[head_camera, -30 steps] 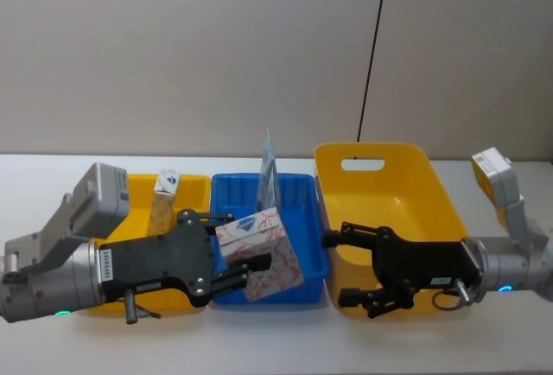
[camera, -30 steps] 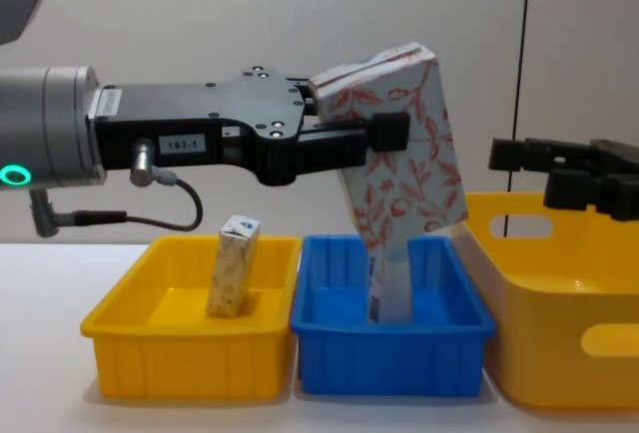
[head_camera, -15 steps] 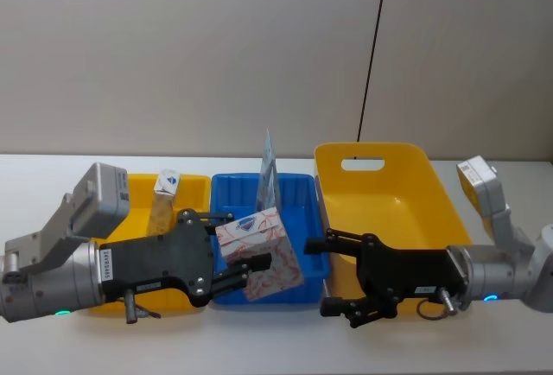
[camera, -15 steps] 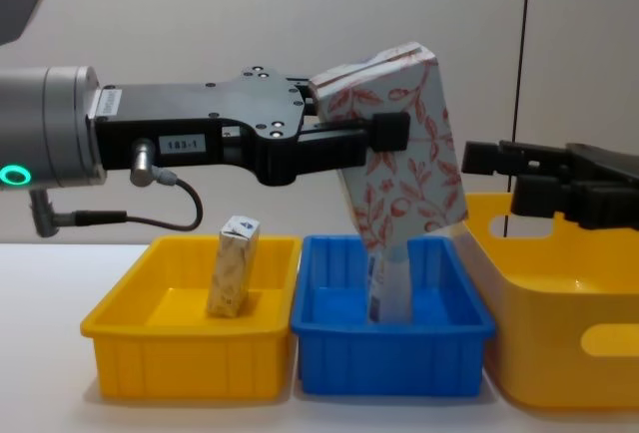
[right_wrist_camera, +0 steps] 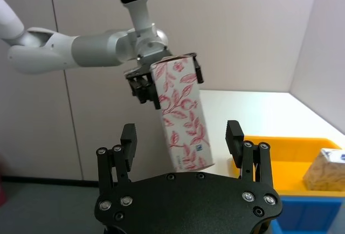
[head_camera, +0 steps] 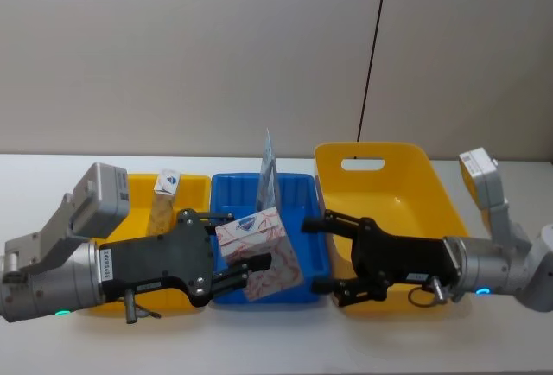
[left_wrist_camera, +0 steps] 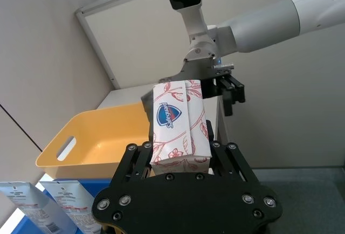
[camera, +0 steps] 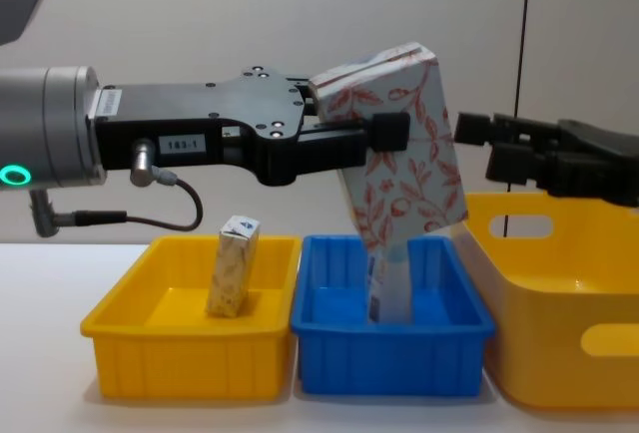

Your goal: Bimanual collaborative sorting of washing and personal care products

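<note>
My left gripper is shut on a white box with red-orange leaf print, held tilted in the air above the blue bin. The chest view shows the box high over that bin. My right gripper is open, its fingertips just right of the box; I cannot tell if they touch. From the right wrist, the box lies ahead between the spread fingers. A cream carton stands in the left yellow bin. A pale-blue pouch stands in the blue bin.
A large yellow handled bin stands at the right under my right arm. The three bins sit side by side on a white table, with a grey wall behind. The pouch stands below the held box.
My right gripper has moved left from over the large yellow bin to the box's right side, still open. The left arm and the box have stayed put.
</note>
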Tool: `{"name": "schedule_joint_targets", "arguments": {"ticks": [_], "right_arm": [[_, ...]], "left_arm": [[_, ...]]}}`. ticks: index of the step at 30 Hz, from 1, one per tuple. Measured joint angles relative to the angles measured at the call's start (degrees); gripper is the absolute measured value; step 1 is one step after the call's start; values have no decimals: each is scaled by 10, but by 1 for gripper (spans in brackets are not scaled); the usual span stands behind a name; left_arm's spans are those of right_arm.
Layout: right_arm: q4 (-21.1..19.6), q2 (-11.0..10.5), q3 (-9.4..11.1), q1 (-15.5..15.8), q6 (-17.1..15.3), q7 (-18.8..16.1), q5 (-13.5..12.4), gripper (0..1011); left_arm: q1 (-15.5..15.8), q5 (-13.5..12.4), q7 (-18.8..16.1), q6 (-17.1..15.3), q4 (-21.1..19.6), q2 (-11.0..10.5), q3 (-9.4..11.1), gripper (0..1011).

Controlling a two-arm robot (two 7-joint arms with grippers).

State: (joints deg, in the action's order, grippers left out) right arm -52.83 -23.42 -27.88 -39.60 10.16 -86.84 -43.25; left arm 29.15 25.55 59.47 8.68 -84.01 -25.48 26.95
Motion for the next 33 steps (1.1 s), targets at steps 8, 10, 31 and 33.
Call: {"name": "schedule_joint_targets", "arguments": {"ticks": [8,10,31,33], "right_arm": [[2,0,2,-4,6,6,-6,1000],[2,0,2,-5,6,6,-6,1000],[40,14,-28,-32,15,-17,1,1000],[49,19,-30,-37,19,-19,2,1000]], "left_arm": [[0,0,0,0,0,0,0,383],[0,0,0,0,0,0,0,383],[0,0,0,0,0,0,0,383],[0,0,0,0,0,0,0,383]]}}
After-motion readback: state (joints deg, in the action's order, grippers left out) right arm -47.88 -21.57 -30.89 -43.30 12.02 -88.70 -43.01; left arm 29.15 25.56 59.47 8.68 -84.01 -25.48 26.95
